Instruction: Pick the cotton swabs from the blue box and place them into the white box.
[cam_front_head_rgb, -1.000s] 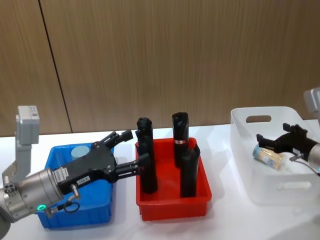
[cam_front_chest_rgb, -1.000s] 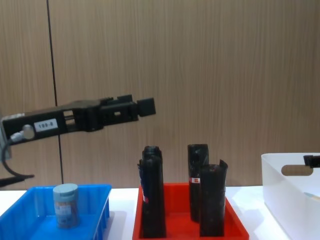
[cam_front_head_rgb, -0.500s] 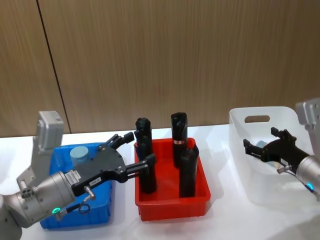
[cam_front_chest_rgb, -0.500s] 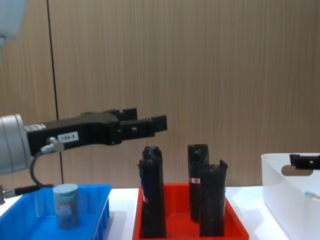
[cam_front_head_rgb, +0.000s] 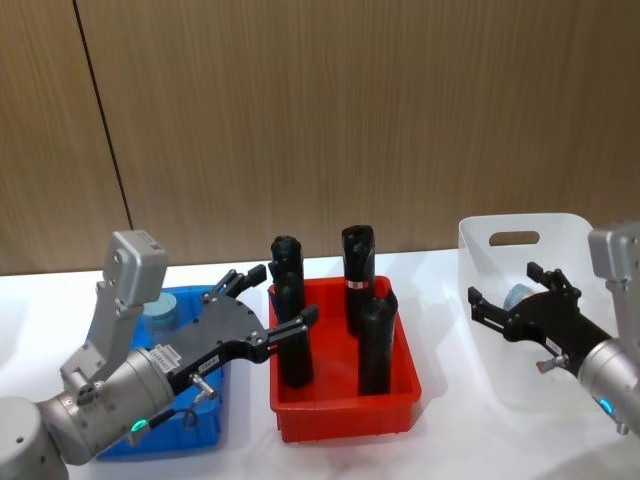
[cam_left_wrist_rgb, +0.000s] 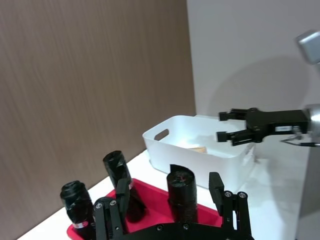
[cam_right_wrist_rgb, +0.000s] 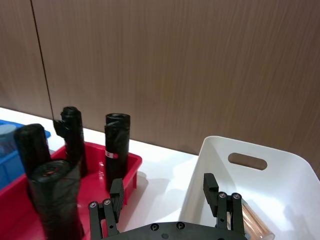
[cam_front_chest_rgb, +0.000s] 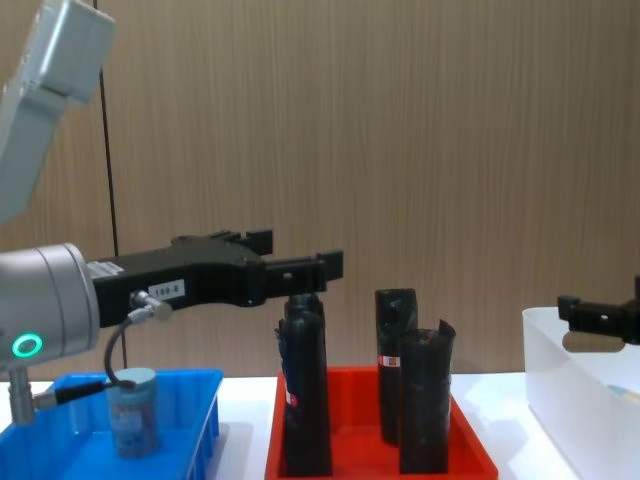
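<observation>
White table: cotton swabs tub upright in blue box; left gripper, right gripper both spread empty.

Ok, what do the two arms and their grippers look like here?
Both arms are silver-grey cylinders ending in black two-finger grippers, each with a pale grey box at the wrist. The left gripper carries a white number label and a looped black cable; its wrist has a green light ring. The right gripper looks alike.
</observation>
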